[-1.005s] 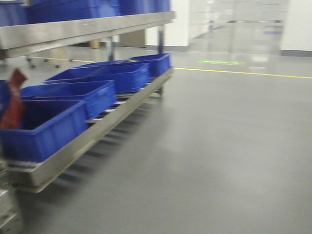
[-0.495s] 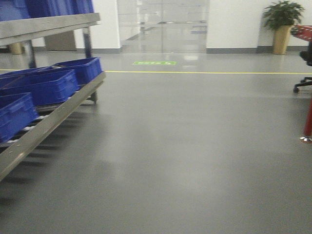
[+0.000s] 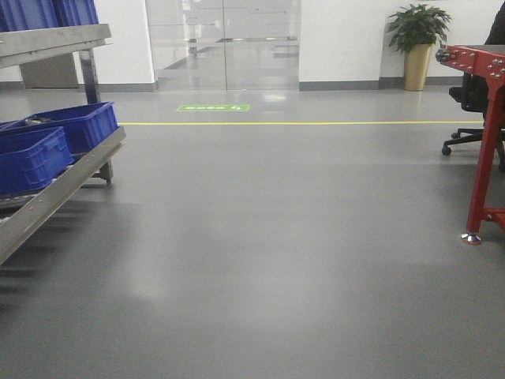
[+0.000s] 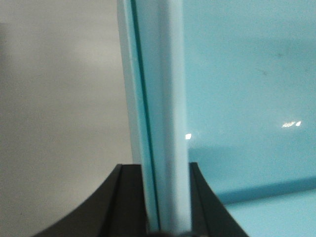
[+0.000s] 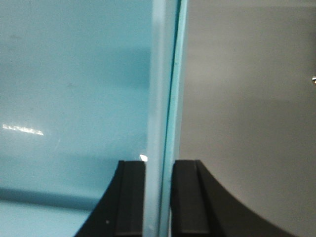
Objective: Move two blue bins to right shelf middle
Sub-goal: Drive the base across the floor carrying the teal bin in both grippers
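The left tool [image 4: 165, 170] is squeezing the thick rim of a pale blue bin [image 4: 247, 98], with its two dark fingers pressing on each side of the wall and almost closed. The right tool [image 5: 159, 168] is doing the same on the other side, gripping the rim tight. The load seems to be hanging in the air between the two arms. I cannot tell if it is one bin or two tucked together. The front view is showing wide grey floor [image 3: 276, 260], a rack [image 3: 55, 39] with dark blue bins [image 3: 31, 158] on the left, and a red frame [image 3: 483, 142] on the right. The right shelf is not showing anywhere, so I am guessing the robot is carrying the load across the room. To be doing this well, the base should be rolling slowly and turning gently. Both tools should be pinching equally hard, and the bin should be riding level, passing well away from the red frame.
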Motion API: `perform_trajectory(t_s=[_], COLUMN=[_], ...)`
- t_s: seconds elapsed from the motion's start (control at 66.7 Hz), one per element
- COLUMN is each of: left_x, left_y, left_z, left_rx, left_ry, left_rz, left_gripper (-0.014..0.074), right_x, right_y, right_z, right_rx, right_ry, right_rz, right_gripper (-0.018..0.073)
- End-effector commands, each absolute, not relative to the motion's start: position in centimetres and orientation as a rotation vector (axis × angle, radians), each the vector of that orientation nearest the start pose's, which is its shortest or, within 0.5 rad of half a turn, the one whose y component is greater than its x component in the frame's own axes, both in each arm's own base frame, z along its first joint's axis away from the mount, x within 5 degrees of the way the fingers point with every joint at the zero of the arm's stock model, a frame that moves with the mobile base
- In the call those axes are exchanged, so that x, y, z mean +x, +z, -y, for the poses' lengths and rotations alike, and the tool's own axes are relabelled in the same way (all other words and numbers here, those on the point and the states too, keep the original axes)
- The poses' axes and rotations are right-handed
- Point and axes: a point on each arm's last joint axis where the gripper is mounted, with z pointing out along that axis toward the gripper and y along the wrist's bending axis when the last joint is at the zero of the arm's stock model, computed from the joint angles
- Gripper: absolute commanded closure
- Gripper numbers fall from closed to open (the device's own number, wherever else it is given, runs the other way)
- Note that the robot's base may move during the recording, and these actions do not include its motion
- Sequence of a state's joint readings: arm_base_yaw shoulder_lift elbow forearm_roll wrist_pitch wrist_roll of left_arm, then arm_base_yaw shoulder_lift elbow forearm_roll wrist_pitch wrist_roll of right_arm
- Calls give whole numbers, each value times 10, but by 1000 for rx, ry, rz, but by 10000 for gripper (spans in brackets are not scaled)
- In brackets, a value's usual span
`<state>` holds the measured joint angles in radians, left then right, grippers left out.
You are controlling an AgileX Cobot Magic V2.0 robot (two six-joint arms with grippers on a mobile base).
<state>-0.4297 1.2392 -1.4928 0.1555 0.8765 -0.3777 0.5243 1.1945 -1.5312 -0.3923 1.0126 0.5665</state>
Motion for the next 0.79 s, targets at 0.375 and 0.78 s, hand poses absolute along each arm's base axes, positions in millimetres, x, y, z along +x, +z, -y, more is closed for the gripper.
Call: perform_trajectory(t_s=[0.375,0.78], left_x=[230,231], left_y=[480,480], left_z=[92,92], left_rx=[108,109], left_ry=[-298,-300], left_rz=[-1976,-1971], left_gripper=[707,707], right_x=[207,208], right_y=[493,493], right_z=[-85,-85], right_rx=[-11,-12], right_ry=[198,200], right_rz=[-1983,-1979], right_gripper=[725,725])
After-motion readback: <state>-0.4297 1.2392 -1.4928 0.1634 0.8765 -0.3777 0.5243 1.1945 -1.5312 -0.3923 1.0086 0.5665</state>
